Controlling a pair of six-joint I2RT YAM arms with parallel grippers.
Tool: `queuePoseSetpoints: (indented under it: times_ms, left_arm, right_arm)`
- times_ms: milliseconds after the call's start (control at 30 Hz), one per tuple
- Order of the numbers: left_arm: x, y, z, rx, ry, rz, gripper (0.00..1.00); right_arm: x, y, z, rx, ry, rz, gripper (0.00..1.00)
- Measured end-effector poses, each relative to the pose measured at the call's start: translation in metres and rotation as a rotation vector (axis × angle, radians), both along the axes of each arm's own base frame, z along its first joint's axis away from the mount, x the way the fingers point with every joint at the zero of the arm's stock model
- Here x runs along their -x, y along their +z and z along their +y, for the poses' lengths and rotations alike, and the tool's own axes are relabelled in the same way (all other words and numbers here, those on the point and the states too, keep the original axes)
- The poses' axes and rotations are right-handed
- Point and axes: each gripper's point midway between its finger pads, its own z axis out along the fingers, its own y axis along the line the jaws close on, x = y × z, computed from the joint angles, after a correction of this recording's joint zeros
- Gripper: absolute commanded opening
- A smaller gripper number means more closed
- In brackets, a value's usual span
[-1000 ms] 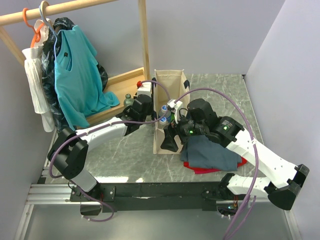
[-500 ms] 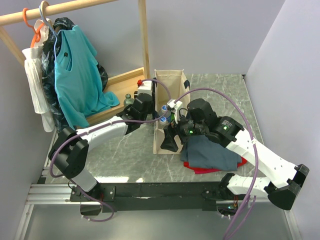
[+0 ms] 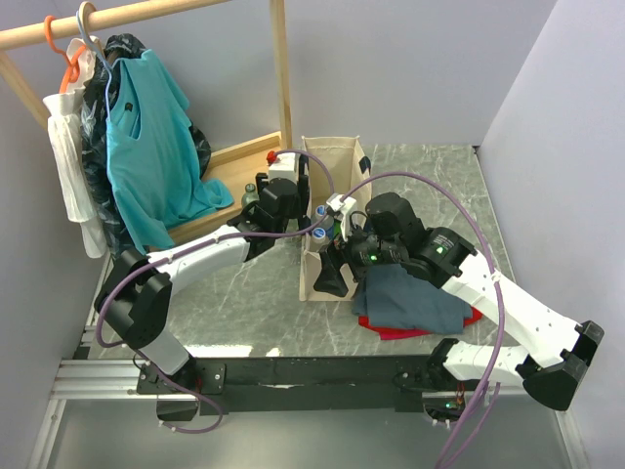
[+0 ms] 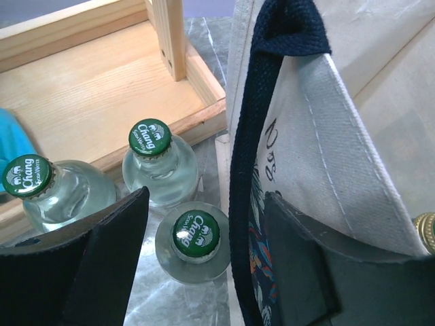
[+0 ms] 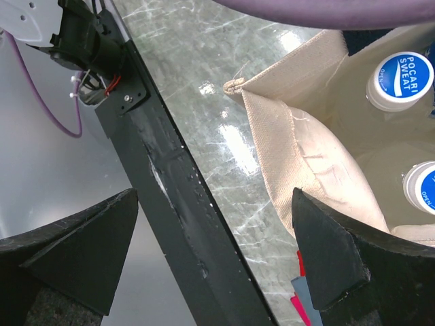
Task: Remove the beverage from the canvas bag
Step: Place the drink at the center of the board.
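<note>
The left gripper [image 4: 207, 217] is released. Only its wrist view shows the fingers straddling a green-capped bottle [image 4: 196, 236] on the worktop [image 4: 183, 305] and the canvas bag's [image 4: 340, 156] navy handle [image 4: 272, 81]. The right gripper [image 5: 214, 204] gapes empty over the bag's near corner. Blue-capped beverages [image 5: 401, 80] stand inside, and two more bottles [image 4: 160, 159] crowd in at the left.

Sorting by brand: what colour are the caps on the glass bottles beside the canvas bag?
Green caps with white lettering, clearest in the left wrist view.
</note>
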Motion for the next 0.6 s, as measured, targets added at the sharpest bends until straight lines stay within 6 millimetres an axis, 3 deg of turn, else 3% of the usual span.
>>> queuePoseSetpoints:
  times_ms: [367,600]
  left_arm:
    - [0.004,0.02,0.004,0.019,0.003,-0.022,0.73]
    - [0.011,0.066,0.01,0.068,0.001,-0.079,0.75]
  right_arm:
    - [-0.001,0.0,0.0,0.002,-0.002,-0.002,1.0]
    - [0.0,0.004,0.0,-0.002,-0.003,-0.005,1.0]
